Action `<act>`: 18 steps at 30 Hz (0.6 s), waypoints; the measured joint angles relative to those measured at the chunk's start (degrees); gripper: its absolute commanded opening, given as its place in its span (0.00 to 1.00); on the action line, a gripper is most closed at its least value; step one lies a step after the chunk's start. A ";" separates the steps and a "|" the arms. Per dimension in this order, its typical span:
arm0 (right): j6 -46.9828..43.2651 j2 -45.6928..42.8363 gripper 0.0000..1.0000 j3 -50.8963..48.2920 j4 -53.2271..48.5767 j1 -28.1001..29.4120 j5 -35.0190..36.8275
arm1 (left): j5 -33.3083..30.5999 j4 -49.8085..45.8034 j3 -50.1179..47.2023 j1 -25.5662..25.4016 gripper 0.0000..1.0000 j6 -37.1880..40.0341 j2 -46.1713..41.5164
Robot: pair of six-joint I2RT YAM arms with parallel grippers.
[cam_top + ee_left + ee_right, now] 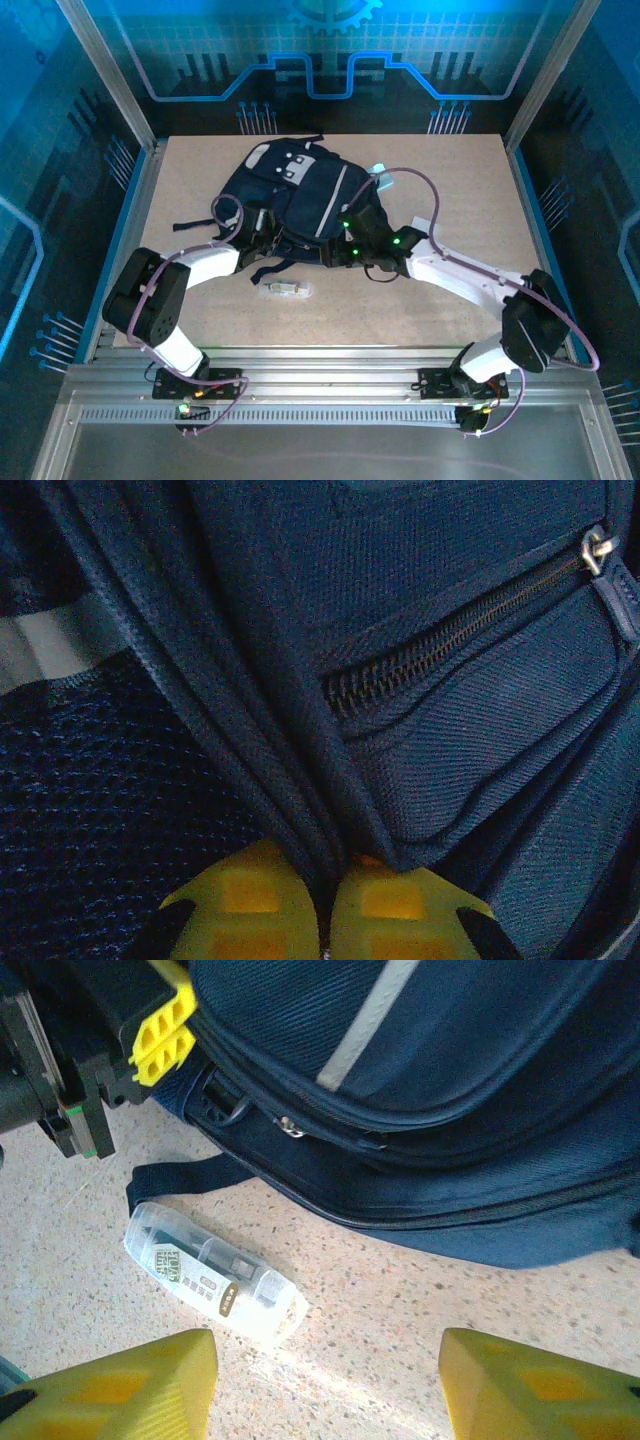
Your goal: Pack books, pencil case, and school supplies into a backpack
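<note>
The dark navy backpack (300, 190) lies flat in the middle of the table, its pale stripe facing up. My left gripper (335, 885) is shut on a fold of backpack (400, 570) fabric just below a closed zipper (450, 640); from above it sits at the bag's near left edge (266, 238). My right gripper (330, 1380) hangs open over bare table beside the bag's near edge (347, 256), nothing between its fingers. The clear pencil case with a whitish end lies on the table just left of it (285, 290). The books are out of view.
Black straps (215, 215) trail off the bag's left side. A small pale-blue piece (378, 168) lies against the bag's far right edge. Open tabletop (420, 300) stretches in front of and to the right of the bag. Frame posts edge the table.
</note>
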 measured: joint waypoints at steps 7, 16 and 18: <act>3.21 7.02 0.55 2.56 4.31 1.95 0.66 | -1.66 -2.12 0.00 -2.27 0.00 -2.38 -7.02; 10.47 12.66 0.65 6.03 9.70 3.72 5.11 | -3.91 -3.26 -0.11 -4.83 0.00 -6.05 -10.36; 11.61 14.19 0.64 8.09 9.57 4.68 7.56 | -4.37 -3.21 -0.13 -5.27 0.00 -6.60 -10.36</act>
